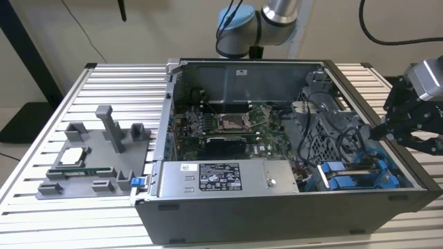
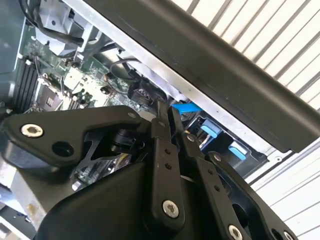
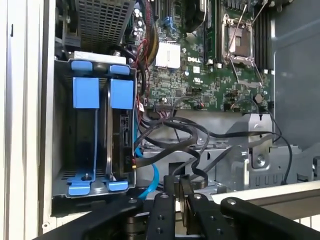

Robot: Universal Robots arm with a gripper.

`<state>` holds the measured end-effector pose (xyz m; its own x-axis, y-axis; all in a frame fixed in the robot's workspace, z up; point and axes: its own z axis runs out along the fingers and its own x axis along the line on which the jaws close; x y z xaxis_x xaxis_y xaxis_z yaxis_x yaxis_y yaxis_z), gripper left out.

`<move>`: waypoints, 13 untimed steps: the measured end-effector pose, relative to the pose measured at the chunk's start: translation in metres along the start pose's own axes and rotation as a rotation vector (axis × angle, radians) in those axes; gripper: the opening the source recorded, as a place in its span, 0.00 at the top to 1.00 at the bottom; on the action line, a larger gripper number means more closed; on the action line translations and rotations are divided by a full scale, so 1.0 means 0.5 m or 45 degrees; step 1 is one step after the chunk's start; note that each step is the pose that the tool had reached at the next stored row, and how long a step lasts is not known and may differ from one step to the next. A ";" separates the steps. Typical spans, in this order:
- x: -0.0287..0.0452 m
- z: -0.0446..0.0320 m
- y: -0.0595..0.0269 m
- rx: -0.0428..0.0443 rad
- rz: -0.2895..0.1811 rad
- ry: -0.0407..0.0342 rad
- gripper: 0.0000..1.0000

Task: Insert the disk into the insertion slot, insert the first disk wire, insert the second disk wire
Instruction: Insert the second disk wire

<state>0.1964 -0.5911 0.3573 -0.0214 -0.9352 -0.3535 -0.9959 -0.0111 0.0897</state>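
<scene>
The disk (image 3: 121, 135) sits in its blue carrier inside the insertion slot (image 3: 60, 150), a grey metal bay with blue fittings at the case's front corner (image 1: 354, 176). Its connector end faces up. Loose black disk wires (image 3: 175, 127) loop beside the bay, and a thin blue cable (image 3: 150, 182) runs under them. My gripper (image 1: 387, 134) hovers at the case's edge on the exterior view's right, above the bay. In both wrist views its black fingers (image 3: 172, 192) (image 2: 167, 120) are pressed together with nothing seen between them. The blue cable (image 2: 186, 106) lies just past the tips.
The open computer case (image 1: 277, 218) lies on a slatted metal table (image 1: 124, 83). Inside are the motherboard (image 1: 229, 124), a silver labelled power-supply box (image 1: 221, 177) and a perforated cage (image 3: 102, 22). A grey fixture with small parts (image 1: 90, 155) stands on the exterior view's left.
</scene>
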 end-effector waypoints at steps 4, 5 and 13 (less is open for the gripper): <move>-0.011 -0.028 0.014 0.000 0.000 -0.0002 1.00; -0.011 -0.029 0.019 0.000 0.000 -0.0006 1.00; -0.008 -0.030 0.066 0.000 0.000 0.0060 1.00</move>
<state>0.1648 -0.5929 0.3755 -0.0213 -0.9369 -0.3490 -0.9959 -0.0108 0.0897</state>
